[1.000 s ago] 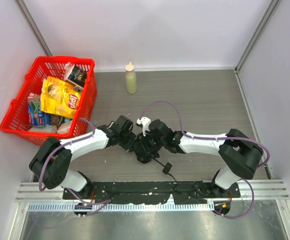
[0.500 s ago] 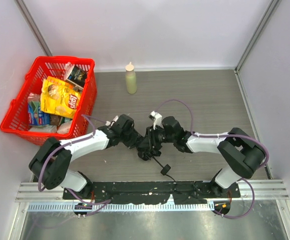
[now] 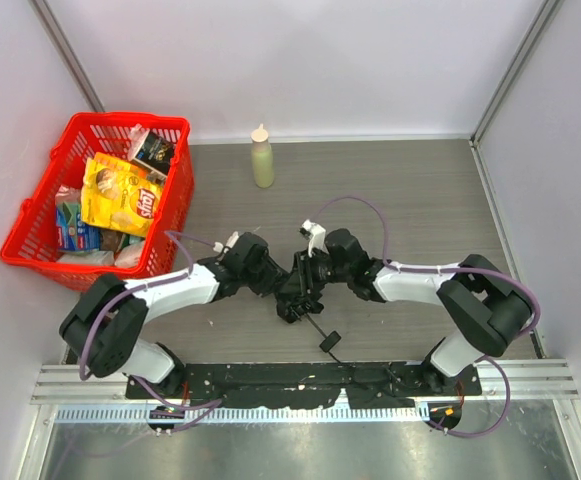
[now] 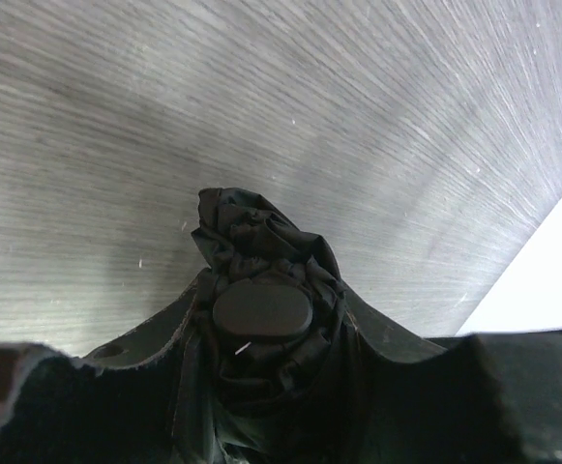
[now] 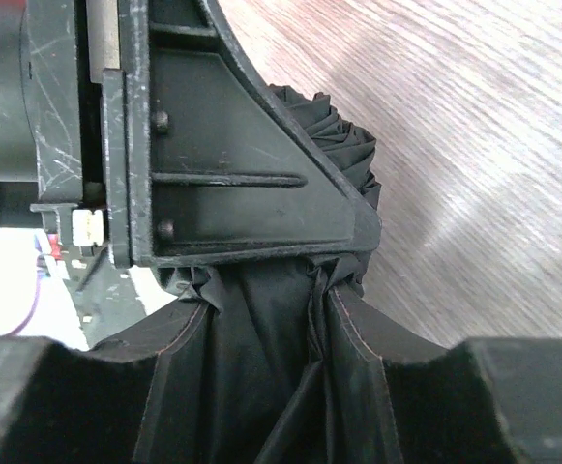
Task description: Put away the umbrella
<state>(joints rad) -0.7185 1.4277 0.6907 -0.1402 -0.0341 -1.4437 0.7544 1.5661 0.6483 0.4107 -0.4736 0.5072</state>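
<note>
The black cloth umbrella [image 3: 296, 296] lies bunched up in the middle of the grey wooden table [image 3: 420, 190], right between the two arms. Its thin black shaft [image 3: 315, 325] pokes out toward the near edge, with the small black handle [image 3: 330, 341] at the end. The left gripper [image 4: 266, 304] squeezes the round tip end, and cloth puffs out around its fingers [image 4: 155, 343]. The right gripper [image 5: 261, 329] has cloth packed tight between its fingers too, so it seems to be holding on as well. A moment ago the right wrist sat lower and nearer. Now it has turned and moved back away from the left one, and the bundle looks a bit tighter. The umbrella has hardly moved from its spot. I think it is being pressed shut, not put away yet. Off to the far left sits a red plastic basket [image 3: 30, 250] of snack bags, and a pale squeeze bottle [image 3: 261, 160] stands at the back of the table, near the middle.
</note>
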